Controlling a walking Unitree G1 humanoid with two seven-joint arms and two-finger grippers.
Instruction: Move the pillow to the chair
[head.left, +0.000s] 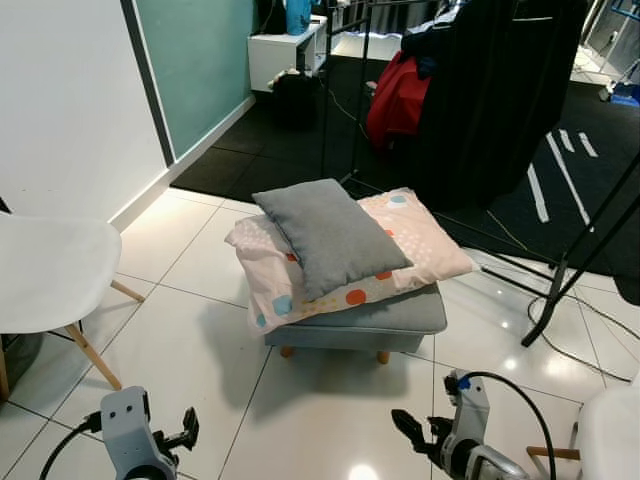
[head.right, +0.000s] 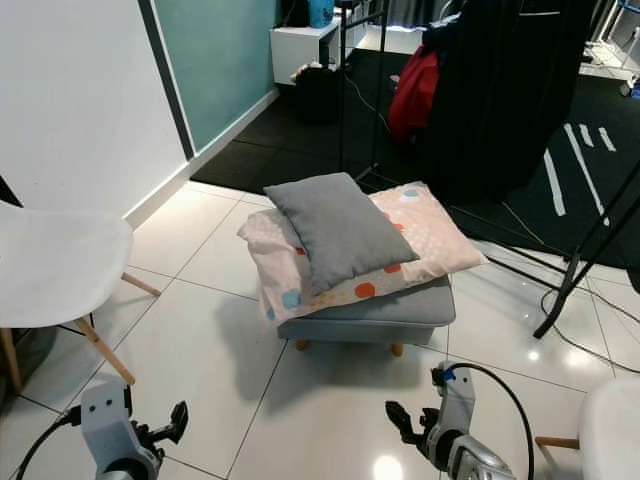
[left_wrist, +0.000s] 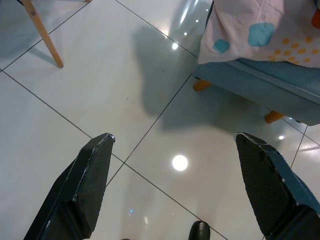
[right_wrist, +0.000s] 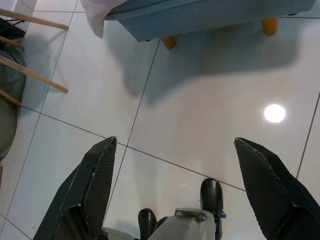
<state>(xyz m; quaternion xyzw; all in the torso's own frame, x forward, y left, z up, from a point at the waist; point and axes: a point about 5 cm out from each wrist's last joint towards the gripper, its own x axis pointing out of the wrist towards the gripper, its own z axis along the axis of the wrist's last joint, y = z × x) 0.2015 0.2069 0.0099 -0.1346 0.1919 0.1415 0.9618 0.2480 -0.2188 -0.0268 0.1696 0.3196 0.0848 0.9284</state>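
A grey pillow (head.left: 330, 235) lies on top of a larger pink pillow with coloured dots (head.left: 420, 240). Both rest on a low blue-grey footstool (head.left: 400, 318) in the middle of the white tiled floor. A white chair (head.left: 50, 275) with wooden legs stands at the left. My left gripper (head.left: 187, 430) hangs low at the bottom left, open, with nothing between its fingers (left_wrist: 87, 187). My right gripper (head.left: 410, 430) hangs low at the bottom right, also open and empty, its fingers (right_wrist: 92, 187) spread over bare tile. Both are well short of the footstool.
A clothes rack with dark garments (head.left: 490, 90) and a red one (head.left: 398, 98) stands behind the footstool on black flooring. A black stand leg (head.left: 570, 265) and cables cross the floor at the right. Another white chair edge (head.left: 612, 430) sits at the bottom right.
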